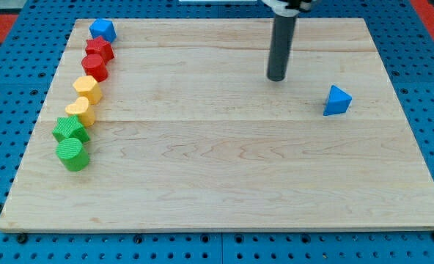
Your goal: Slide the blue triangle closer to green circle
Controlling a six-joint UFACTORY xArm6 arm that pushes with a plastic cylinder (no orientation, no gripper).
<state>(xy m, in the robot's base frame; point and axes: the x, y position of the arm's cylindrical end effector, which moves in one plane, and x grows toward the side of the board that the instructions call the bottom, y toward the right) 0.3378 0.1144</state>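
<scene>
Dark and straight, the rod comes down from the view's top and ends at my tip (277, 78), which sits on the bare wood of the board (224, 183) in its upper middle. It has no jaws to open or close, so it holds nothing, and at this moment it touches no block.

From my seat the blue triangle (337, 100) lies to the view's right of my tip and a little lower, near it but clearly apart, with plain wood between the two. It rests flat on the board as a small wedge, its lighter top face pointing up and a darker side face turned toward the view's bottom.

Over on the far side, the green circle (73, 155) lies near the board's left edge, well apart from the triangle, with about two thirds of the width of the board between them. It is the lowest piece in a slanting line of blocks that runs up that edge. Just above it, touching or nearly so, is a green star (70, 131). Then come two yellow blocks, a lower one (78, 111) and an upper one (88, 89), whose exact shapes I cannot make out. Above them a red circle (94, 67), a red star (100, 50), and at the top corner a second blue block (103, 30). Around the board, a blue perforated table (429, 88) shows.
</scene>
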